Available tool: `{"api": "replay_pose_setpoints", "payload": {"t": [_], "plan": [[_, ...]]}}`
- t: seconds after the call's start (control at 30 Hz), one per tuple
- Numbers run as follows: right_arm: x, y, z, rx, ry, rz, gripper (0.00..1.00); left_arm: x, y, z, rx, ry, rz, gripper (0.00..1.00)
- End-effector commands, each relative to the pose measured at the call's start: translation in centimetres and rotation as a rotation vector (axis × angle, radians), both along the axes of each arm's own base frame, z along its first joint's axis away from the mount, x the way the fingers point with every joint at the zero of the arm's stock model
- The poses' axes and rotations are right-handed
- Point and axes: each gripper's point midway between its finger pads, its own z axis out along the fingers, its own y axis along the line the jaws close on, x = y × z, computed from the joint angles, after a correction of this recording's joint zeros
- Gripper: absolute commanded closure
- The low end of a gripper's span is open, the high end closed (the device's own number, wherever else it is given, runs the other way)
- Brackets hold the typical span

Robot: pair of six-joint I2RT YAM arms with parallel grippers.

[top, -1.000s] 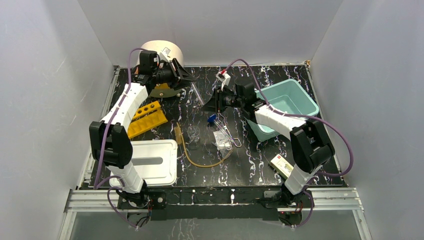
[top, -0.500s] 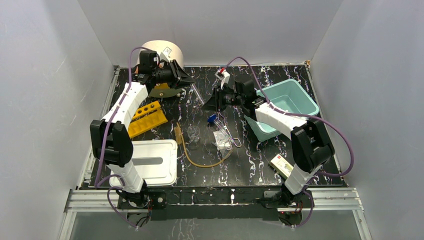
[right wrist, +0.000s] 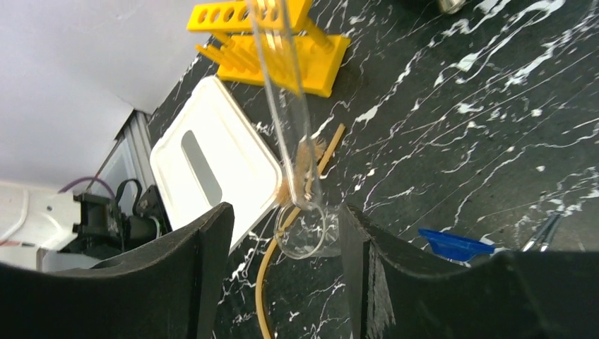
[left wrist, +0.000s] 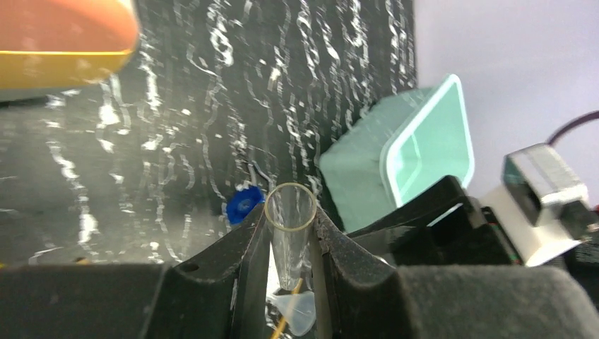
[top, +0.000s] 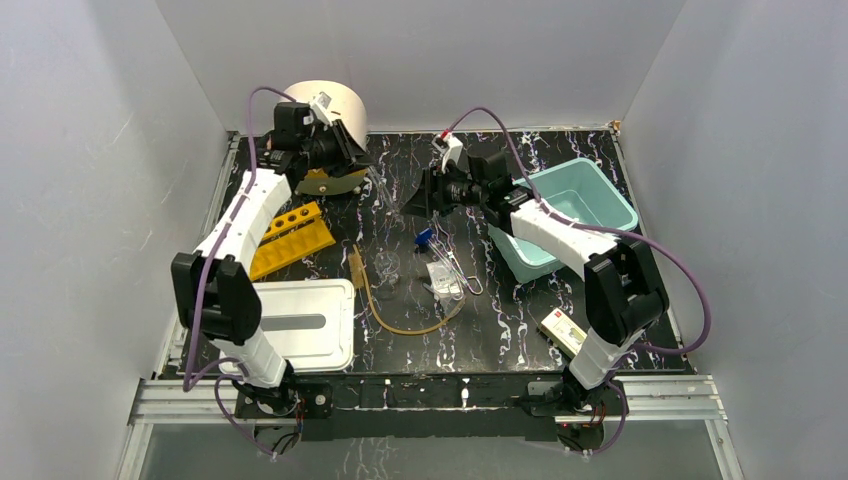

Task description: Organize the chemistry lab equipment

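My left gripper is shut on a thin clear glass tube and holds it above the table at the back; in the left wrist view the tube's open mouth sits between my fingers. My right gripper is open and empty, just right of the tube; in its wrist view the tube hangs ahead of the right gripper. The clear flask, amber hose, blue-tipped piece, wire clamp and clear packet lie mid-table. The yellow holed rack lies at the left.
A teal bin stands at the right, a white lid at the front left, a small box at the front right. A white cylinder with a yellow-and-orange front is behind my left gripper.
My left wrist has turned, so the tube now tilts down towards the table's middle. My right gripper has shifted slightly farther back and opened.
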Motion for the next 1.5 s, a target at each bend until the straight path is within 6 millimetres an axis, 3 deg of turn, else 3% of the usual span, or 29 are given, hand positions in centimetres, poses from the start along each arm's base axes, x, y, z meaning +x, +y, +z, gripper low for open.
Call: {"api": "replay_pose_setpoints", "payload": {"t": [0.0, 0.33, 0.7, 1.07, 1.33, 1.47], "plan": [[2.1, -1.2, 4.7, 0.016, -0.087, -0.107, 0.35, -0.8, 4.1, 3.7, 0.175, -0.177, 0.138, 0.85], [2.6, -2.9, 4.3, -0.002, -0.065, -0.182, 0.35, -2.2, 12.5, 4.3, 0.528, -0.272, 0.425, 0.85], [2.9, -2.7, 3.8, -0.004, -0.039, -0.184, 0.35, -3.1, 17.6, 5.2, 0.732, -0.338, 0.602, 0.85], [3.1, -2.5, 3.5, -0.006, -0.025, -0.177, 0.35, -2.0, 18.8, 5.9, 0.79, -0.393, 0.64, 0.84], [3.3, -2.5, 3.2, -0.017, -0.014, -0.166, 0.36, 0.0, 19.7, 4.1, 0.793, -0.421, 0.65, 0.84], [3.7, -2.4, 3.2, -0.027, -0.018, -0.164, 0.36, 0.3, 20.0, 2.2, 0.796, -0.4, 0.646, 0.84]]}}
